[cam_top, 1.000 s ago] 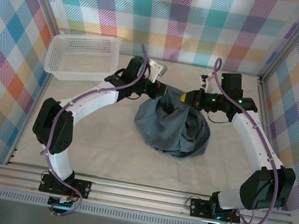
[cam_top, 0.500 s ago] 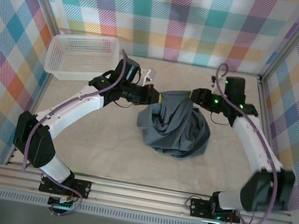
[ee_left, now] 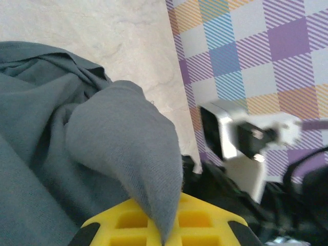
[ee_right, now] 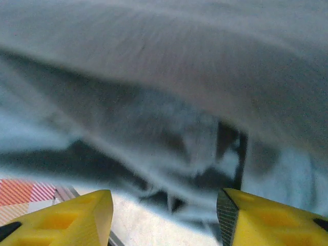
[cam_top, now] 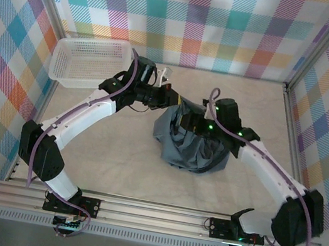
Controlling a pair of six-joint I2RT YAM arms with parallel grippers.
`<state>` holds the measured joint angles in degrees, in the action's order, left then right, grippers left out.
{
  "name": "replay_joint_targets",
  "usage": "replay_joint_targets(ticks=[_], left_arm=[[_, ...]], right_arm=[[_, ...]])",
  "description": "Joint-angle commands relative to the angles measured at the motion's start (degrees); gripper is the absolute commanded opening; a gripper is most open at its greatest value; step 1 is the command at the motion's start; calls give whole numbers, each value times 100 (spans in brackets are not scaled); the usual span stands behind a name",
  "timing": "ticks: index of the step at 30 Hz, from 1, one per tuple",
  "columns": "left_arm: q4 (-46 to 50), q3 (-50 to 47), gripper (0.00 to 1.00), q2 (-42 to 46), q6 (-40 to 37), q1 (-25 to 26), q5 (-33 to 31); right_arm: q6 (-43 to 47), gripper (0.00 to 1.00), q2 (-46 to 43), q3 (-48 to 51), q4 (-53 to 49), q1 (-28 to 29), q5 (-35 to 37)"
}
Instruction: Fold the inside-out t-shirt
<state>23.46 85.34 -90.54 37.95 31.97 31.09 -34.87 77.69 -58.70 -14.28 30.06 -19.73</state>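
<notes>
The inside-out t-shirt (cam_top: 197,148) lies as a crumpled blue-grey heap in the middle of the table. My left gripper (cam_top: 176,103) is at the heap's far left top and is shut on a fold of it. In the left wrist view that fold (ee_left: 128,154) runs down to a point between the yellow fingertips of the left gripper (ee_left: 164,229). My right gripper (cam_top: 188,124) hovers over the heap's upper part, pointing left. In the right wrist view the right gripper (ee_right: 164,220) is open, its yellow fingers (ee_right: 69,215) wide apart, with blurred shirt cloth (ee_right: 169,102) close ahead and nothing between them.
A white lattice basket (cam_top: 89,62) stands at the back left, beside the left arm. Checked walls enclose the table on three sides. Bare table (cam_top: 120,160) lies in front of the heap and to its right (cam_top: 268,116).
The right gripper let go of the shirt's far right edge, opened, and swung left and nearer over the heap. The left gripper kept its hold and rose a little, turning. The stretched top edge slackened.
</notes>
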Motion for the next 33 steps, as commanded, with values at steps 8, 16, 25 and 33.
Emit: replay_joint_targets(ticks=[8,16,25,33], left_arm=[[955,342,0,-253,-1051,-254,-1694],[239,-231,11,-915,-1939,-686,-1764],[-1590,-1454,78,663,-2589,-521,-1001],[-490,-1449,77,1020,-5165,322,-734]], right_arm=[[389,0,233,-1139,-422,-63,-226],[-956,0,-635,-724,355,-821,-3010],[-663,0,-559,-731,205,-1213,-2880],[-305,0,-165,-1232,-24,-1226,-3521]])
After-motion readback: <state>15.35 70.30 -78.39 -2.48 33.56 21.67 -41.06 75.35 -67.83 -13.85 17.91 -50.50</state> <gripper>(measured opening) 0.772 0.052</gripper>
